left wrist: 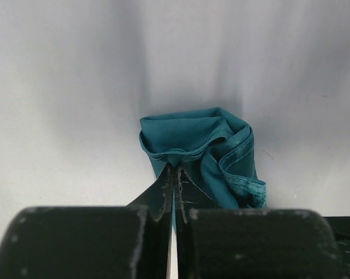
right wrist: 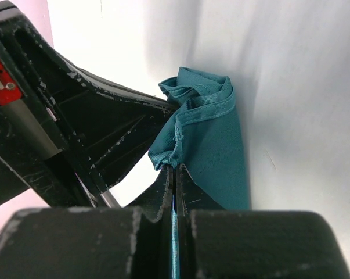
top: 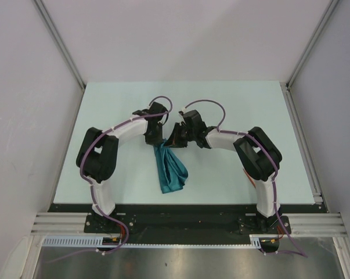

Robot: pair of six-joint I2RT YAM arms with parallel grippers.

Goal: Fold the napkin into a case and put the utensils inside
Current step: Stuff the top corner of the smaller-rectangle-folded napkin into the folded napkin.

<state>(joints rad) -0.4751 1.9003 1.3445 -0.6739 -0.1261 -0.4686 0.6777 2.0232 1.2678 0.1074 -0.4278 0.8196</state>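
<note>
The teal napkin (top: 170,170) hangs bunched near the table's middle, its top held up and its lower end trailing toward the near edge. My left gripper (top: 155,139) is shut on the napkin's (left wrist: 201,142) upper hem, the cloth pinched between its black fingertips (left wrist: 169,177). Right beside it my right gripper (top: 175,138) is also shut on the napkin (right wrist: 212,139), with a strip of teal showing between its jaws. In the right wrist view the left gripper's black body (right wrist: 76,128) stands close at the left. The utensils are partly hidden under my right arm.
The pale table (top: 116,110) is bounded by metal rails at the sides and a black rail at the near edge (top: 186,209). White walls stand around it. Both arms bend inward over the table's middle.
</note>
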